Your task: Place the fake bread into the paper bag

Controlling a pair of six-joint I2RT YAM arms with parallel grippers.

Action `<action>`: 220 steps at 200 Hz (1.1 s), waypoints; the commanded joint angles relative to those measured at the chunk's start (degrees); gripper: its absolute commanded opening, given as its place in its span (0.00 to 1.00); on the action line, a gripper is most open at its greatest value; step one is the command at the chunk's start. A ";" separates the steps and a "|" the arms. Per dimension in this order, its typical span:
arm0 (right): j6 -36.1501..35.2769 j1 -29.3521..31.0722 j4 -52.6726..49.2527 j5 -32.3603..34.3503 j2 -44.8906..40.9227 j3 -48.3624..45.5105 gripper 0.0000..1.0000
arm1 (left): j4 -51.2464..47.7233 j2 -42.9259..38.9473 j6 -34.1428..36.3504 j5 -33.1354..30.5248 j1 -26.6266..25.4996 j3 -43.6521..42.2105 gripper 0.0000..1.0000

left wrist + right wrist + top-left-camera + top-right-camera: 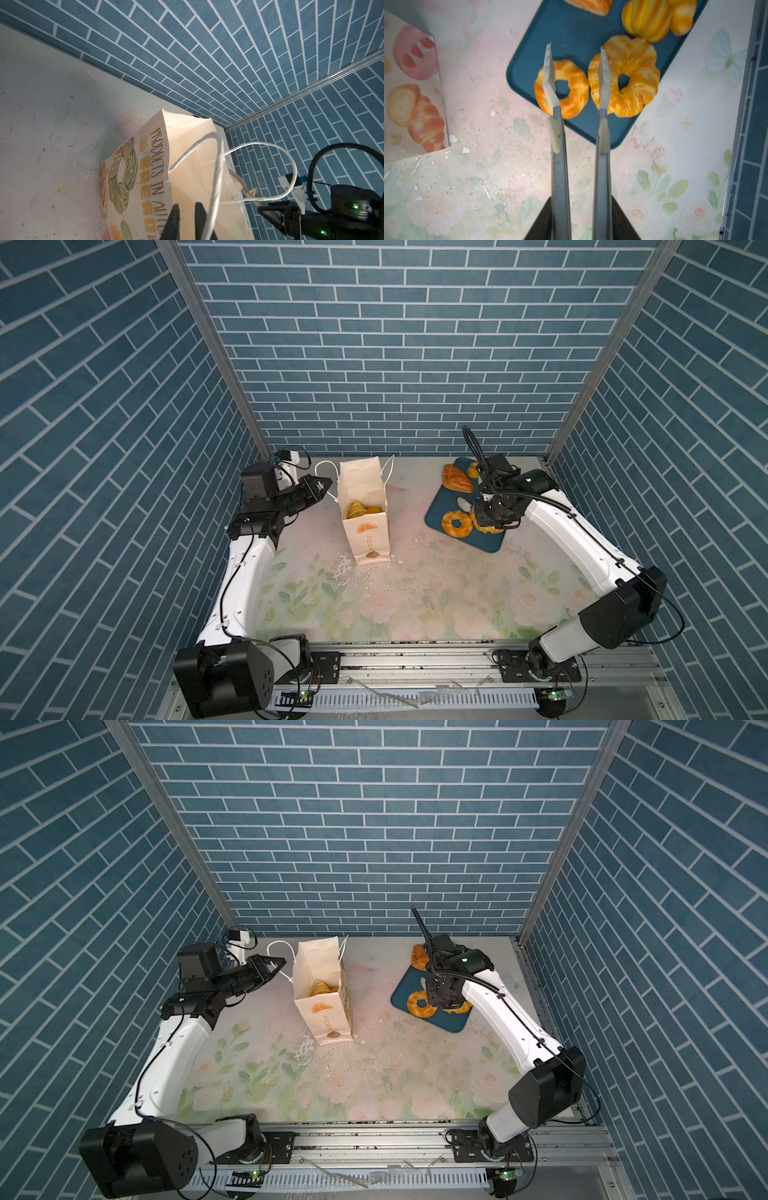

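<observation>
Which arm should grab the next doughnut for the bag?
Right. The right gripper holds the tongs, with their tips right over the ring doughnuts on the blue tray. The left gripper is away from the tray, beside the paper bag.

Paper bag [365, 531] at far centre, pastries [359, 510] inside; tray [444, 501] to its right, ring doughnuts [457, 524] on its near end.

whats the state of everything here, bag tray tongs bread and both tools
paper bag, upright, mouth open, some fake bread inside
tray, lying flat, more fake bread on it
ring doughnuts, flat on the tray, ungripped
tongs, blades apart over the ring doughnuts
right tool, part open, holding the tongs
left tool, nearly closed beside the bag's cord handle, grip unclear
</observation>
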 commanded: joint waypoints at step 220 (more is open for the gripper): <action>11.21 -1.72 8.02 -5.89 5.76 -7.80 0.39 | -0.83 -0.64 0.43 0.58 0.19 0.39 0.17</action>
